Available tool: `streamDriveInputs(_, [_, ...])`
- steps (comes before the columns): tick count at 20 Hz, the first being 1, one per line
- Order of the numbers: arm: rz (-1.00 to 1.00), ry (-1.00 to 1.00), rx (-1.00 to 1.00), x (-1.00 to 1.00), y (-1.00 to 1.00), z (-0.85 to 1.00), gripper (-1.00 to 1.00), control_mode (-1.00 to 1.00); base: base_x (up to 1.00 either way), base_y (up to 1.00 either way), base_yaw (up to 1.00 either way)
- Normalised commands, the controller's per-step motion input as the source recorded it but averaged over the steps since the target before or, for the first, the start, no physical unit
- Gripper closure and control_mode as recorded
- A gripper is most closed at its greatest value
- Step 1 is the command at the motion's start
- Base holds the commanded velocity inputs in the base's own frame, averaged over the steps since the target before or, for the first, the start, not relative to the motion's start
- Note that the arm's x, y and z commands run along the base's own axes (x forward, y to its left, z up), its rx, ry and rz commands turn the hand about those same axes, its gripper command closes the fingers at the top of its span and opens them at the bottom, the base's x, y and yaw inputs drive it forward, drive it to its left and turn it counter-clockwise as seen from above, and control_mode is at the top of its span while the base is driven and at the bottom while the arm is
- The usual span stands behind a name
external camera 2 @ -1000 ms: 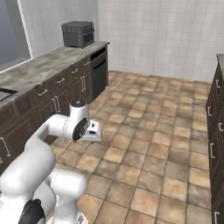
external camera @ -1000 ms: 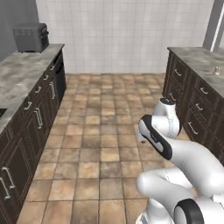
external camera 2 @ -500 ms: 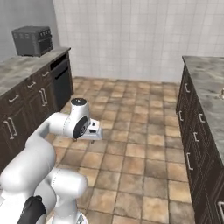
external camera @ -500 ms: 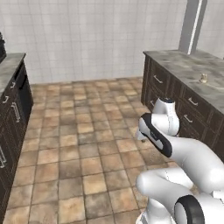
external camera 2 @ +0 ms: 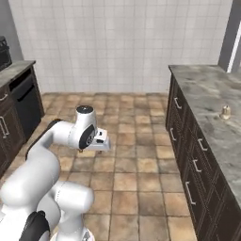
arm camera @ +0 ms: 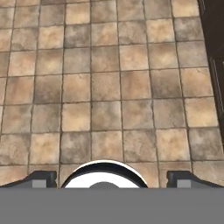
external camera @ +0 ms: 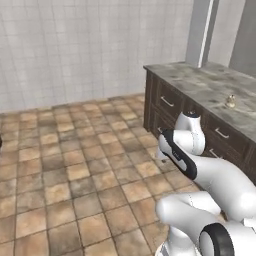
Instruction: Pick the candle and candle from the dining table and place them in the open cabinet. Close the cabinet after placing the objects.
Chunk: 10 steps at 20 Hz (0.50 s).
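View has swung right since the earlier frame; counter (external camera 2: 207,101) now closer. Short cream candle (external camera 2: 225,112) on pale base stands upright on counter, mid-surface. Arm folded low left of counter, fingers (arm camera: 40,178) apart, empty, facing floor tiles (arm camera: 105,83).

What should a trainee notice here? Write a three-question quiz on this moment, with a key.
1. True or false: the gripper is shut on the cream candle.
2. Where does the cream candle stand? A) on the dining table; B) on the tiles; C) between the fingers.
3. Fill in: the hand view looks down on the tiled ____.

Key: 1 false, the jaws stand open and empty. 2 A. 3 floor.
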Motion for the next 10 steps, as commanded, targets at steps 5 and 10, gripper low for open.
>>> streamDriveInputs(5, [0.0, 0.0, 0.0, 0.0, 0.0, 0.0, -1.0, 1.0, 1.0, 0.0, -0.33])
streamDriveInputs(10, [0.0, 0.0, 0.0, 0.0, 0.0, 0.0, -1.0, 1.0, 1.0, 0.23, -0.54])
